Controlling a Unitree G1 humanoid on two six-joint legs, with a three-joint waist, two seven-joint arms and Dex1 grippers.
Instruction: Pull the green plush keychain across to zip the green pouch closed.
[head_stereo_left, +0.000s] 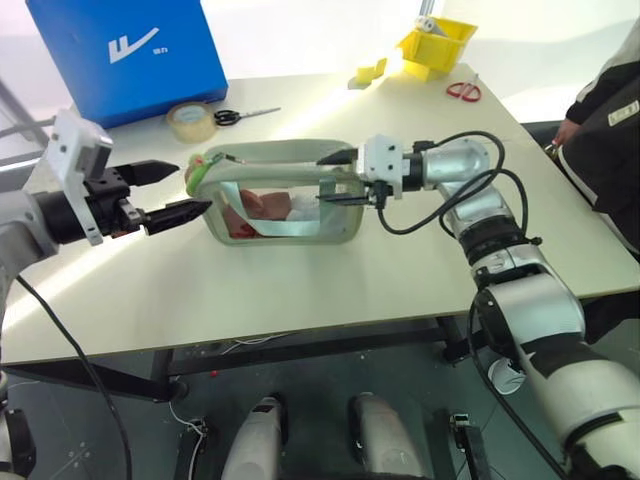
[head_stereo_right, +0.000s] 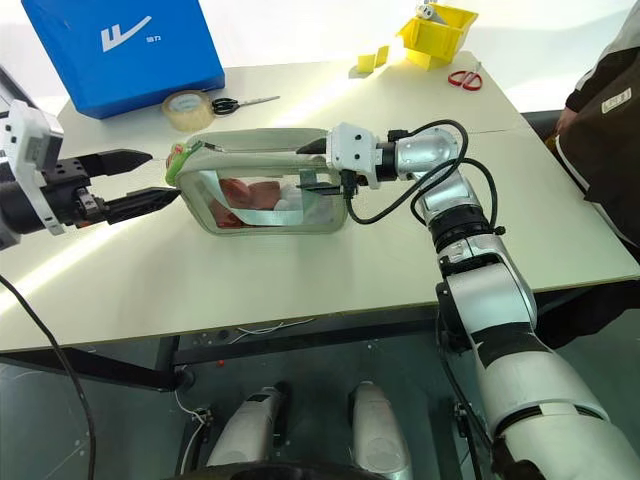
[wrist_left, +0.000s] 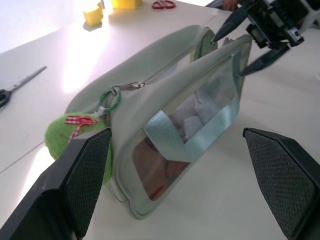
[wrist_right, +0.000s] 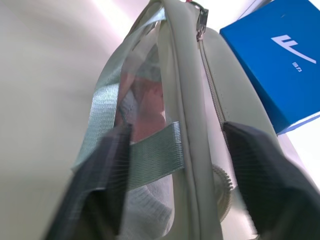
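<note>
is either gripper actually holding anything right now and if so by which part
Nothing is held. The left gripper stands open by the green plush keychain; the right gripper is open, straddling the green pouch.

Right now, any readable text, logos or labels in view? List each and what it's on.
White slanted stripe logo, no letters in it: on the blue box.
Small white print beside that logo: too small to read.
Pale patch with dark marks on the person's dark sleeve: too blurred to read.
Green pouch, roll of tape, yellow bin: no text legible.
</note>
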